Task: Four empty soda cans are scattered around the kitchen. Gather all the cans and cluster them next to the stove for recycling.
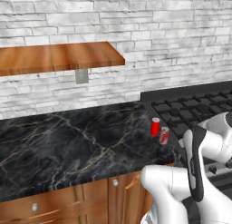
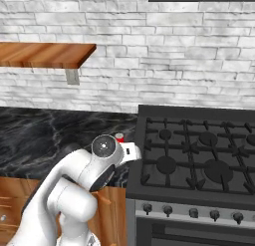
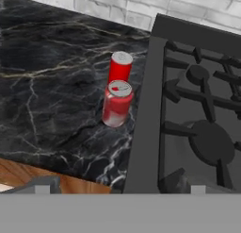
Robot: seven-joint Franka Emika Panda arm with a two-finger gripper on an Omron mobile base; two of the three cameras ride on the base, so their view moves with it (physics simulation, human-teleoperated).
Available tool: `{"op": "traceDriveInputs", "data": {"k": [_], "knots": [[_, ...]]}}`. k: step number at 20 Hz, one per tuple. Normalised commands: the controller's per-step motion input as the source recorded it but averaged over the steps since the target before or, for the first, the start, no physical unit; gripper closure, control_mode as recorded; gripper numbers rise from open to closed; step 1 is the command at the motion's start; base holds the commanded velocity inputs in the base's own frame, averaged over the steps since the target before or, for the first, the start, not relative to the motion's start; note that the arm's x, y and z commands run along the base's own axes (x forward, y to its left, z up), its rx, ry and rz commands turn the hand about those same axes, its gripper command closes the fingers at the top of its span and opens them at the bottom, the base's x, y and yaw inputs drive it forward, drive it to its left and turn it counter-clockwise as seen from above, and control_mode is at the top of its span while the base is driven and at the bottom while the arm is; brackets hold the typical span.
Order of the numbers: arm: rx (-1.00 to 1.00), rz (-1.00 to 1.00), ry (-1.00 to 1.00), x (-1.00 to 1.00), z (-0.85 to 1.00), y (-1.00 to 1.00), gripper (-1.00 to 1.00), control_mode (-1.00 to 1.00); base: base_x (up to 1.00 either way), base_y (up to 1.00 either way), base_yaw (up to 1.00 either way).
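**Two cans parked by the range, claw free**

Black marble counter (image 1: 68,141) runs along the white brick wall (image 1: 172,32), with a wooden shelf (image 1: 54,57) up on the left and the stove (image 2: 199,155) butting against the counter's right end. I'm looking down from the hand view at two red soda cans: the near can (image 3: 116,104) and the far can (image 3: 120,67), both upright, standing one just behind the other on the marble, right beside the stove's left edge. From the left base view I pick them out again, the far one (image 1: 155,126) and the near one (image 1: 164,135), close together.

My gripper (image 3: 117,187) hangs above and nearer than the pair, jaws spread wide, nothing between them.

Handling, as I judge it: empty cans like these should be very light, thin-walled and easy to dent, with smooth sides that could slip. I'd take one around the middle of its body, jaws on opposite sides, squeezing gently. Being so light, they'd tip at a nudge, so any approach beside this pair needs care.
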Motion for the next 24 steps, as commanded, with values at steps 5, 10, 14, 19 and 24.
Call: {"op": "traceDriveInputs", "data": {"k": [5, 10, 14, 19, 24], "knots": [[-0.04, 0.02, -0.08, -0.40, 0.38, 0.37, -1.00, -1.00, 0.00, 0.00, 0.00], [-0.06, -0.04, 0.02, -0.07, 0.15, 0.27, -1.00, -1.00, 0.00, 0.00, 0.00], [-0.02, -0.01, 0.00, -0.14, -0.05, 0.02, -1.00, 1.00, -0.15, -0.01, 0.01], [0.00, 0.00, 0.00, 0.00, 0.00, 0.00, -1.00, 1.00, -0.80, 0.00, 0.05], [0.00, 0.00, 0.00, 0.00, 0.00, 0.00, -1.00, 1.00, -0.52, -0.23, 0.00]]}}
